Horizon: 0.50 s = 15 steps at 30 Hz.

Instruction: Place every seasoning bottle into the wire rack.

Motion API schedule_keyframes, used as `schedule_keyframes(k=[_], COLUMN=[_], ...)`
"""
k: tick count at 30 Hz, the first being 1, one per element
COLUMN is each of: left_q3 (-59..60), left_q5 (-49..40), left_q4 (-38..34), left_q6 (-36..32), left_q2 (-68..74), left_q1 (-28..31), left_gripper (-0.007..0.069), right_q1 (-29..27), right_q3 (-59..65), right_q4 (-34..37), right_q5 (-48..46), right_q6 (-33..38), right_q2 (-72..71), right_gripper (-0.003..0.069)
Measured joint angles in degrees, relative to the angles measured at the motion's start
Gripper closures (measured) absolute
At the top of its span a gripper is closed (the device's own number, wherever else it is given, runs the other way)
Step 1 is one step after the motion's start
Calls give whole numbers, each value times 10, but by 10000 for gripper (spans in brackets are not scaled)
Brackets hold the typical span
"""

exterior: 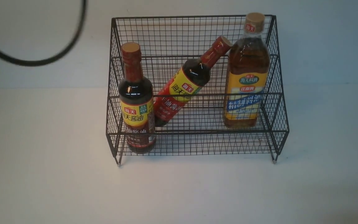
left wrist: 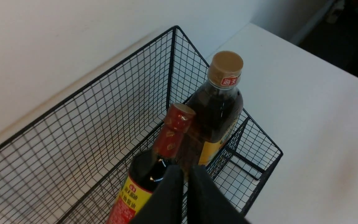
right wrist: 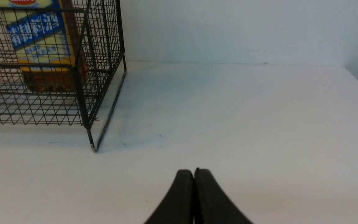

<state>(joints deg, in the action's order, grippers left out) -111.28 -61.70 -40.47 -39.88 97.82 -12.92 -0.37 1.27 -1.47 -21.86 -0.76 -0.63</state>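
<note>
I saw all three bottles inside the rack [exterior: 194, 34], the middle bottle [exterior: 185, 85] leaning on the amber bottle [exterior: 247, 77], so both pincers [left wrist: 185, 174] [right wrist: 194, 177] were pressed together, holding nothing.

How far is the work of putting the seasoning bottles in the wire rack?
Done: all three bottles are inside the black wire-mesh rack: the upright dark soy-sauce bottle, the large amber bottle with yellow-blue label, and the second dark bottle, which leans. In hand: nothing; both grippers are shut and empty. Left: perhaps straightening the leaning bottle.
</note>
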Motion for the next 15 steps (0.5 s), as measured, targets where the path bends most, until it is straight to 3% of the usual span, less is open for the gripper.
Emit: schedule_keyframes(k=[10,13,15], left_q3=[-55,-55,-55], left_q5=[54,68,83], left_q4=[9,11,11], left_q6=[-39,-63,-73], left_q2=[135,152,161], left_q1=[-83,-93,-96], left_gripper=[596,554,488], right_q1=[0,0,0], right_q3=[0,0,0], right_q4=[0,0,0], right_q5=[0,0,0], right_q6=[0,0,0], right_q2=[0,0,0], right_gripper=[669,669,669])
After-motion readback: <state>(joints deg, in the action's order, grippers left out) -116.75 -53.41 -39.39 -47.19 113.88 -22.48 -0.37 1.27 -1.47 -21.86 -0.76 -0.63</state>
